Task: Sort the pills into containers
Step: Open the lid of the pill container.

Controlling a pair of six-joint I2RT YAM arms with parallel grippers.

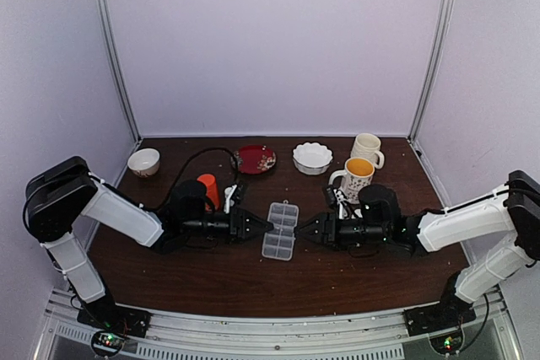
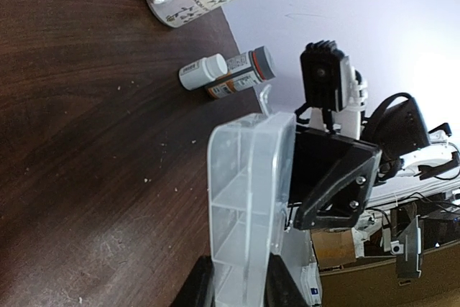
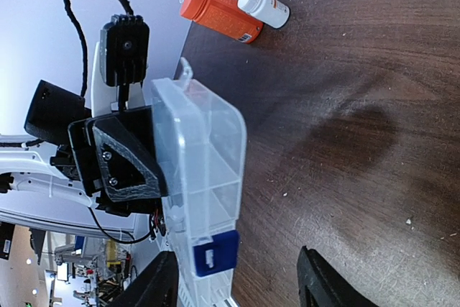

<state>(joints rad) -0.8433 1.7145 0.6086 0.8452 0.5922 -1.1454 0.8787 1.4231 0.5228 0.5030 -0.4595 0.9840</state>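
Closest to the overhead camera, the black arm bases [image 1: 110, 318] sit at the near edge of the dark brown wooden table [image 1: 211, 280]. From them the white-and-black left arm [image 1: 118, 212] and right arm [image 1: 460, 221] reach low and inward, tips facing each other across the table's middle. Toward the far edge stands a cream ceramic mug [image 1: 367, 148] with a white mug with a yellow inside [image 1: 355, 176] just in front of it. To their left are a white scalloped bowl [image 1: 312, 158], a dark red round plate [image 1: 255, 158] and, in the far left corner, a small beige bowl [image 1: 143, 162]. Between the arm tips is the clear plastic pill box [image 1: 280, 229], two rows of square cells [image 2: 237, 199] with a blue clasp [image 3: 215, 249]. The left gripper [image 1: 267, 227] is clamped on its left end, fingers [image 2: 200, 289] against both faces. The right gripper [image 3: 237, 278] has its jaws spread wide at the opposite end; whether they touch the box I cannot tell. An orange plastic bottle [image 3: 219, 14] and a small white bottle [image 3: 264, 6] are close behind the left arm. Another white bottle [image 2: 203, 72] and a grey-capped bottle [image 2: 244, 71] are near the mugs. Tiny whitish specks mark the wood.
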